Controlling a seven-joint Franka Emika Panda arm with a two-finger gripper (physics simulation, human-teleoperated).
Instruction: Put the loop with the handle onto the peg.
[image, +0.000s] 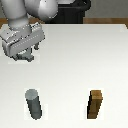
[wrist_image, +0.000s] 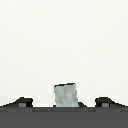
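Note:
The peg (image: 34, 103) is a dark grey upright cylinder near the front, toward the exterior view's left. My gripper (image: 24, 55) is far behind it, low over the white table (image: 75, 60). In the wrist view a light grey piece (wrist_image: 65, 95), apparently the loop's handle, lies midway between my two dark fingertips (wrist_image: 22, 102), with a gap on each side. My gripper (wrist_image: 64, 102) is open around it. The arm's hand hides the rest of the loop in the exterior view.
A brown square wooden block (image: 95, 105) stands upright at the front, toward the exterior view's right, about as tall as the peg. A dark base (image: 75, 10) sits beyond the table's back edge.

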